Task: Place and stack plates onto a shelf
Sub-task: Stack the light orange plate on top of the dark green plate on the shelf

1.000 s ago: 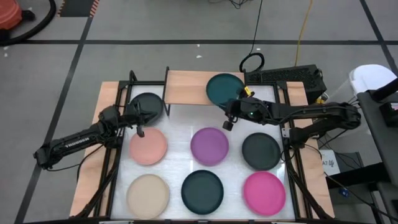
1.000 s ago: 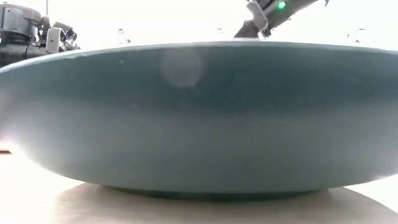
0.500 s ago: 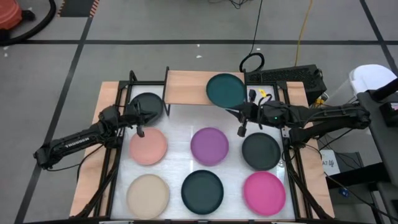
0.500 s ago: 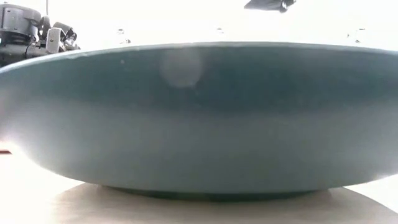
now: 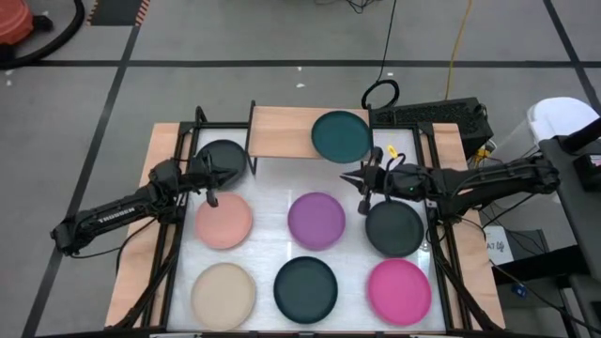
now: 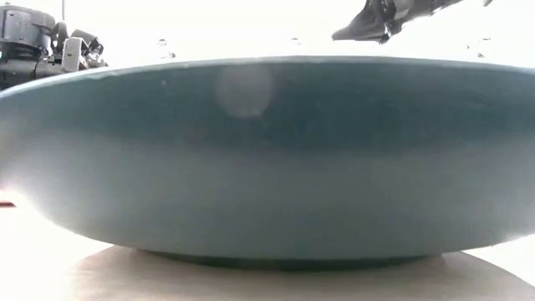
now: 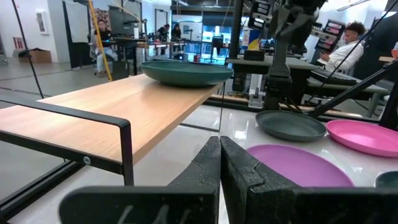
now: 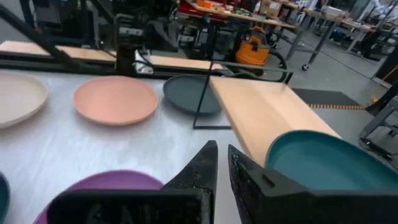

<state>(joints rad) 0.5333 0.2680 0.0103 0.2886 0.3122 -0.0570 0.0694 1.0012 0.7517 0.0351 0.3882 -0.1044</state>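
teal plate point(image 5: 341, 135) on shelf point(image 5: 282, 130), right pincer point(image 5: 364, 181) pressed together beside it, left pincer point(image 5: 210, 184) pressed together

Overhead, low and wrist views sharing the teal plate point(image 5: 341, 135).

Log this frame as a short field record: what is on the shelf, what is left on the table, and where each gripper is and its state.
on shelf: one teal plate at the right end of the shelf
on table: black plate beside the shelf's left end; salmon plate; purple plate; second black plate; beige plate; dark teal plate; magenta plate
left gripper: shut, empty, above the black plate
right gripper: shut, empty, above the table between the shelf and the second black plate
stacking: none yet
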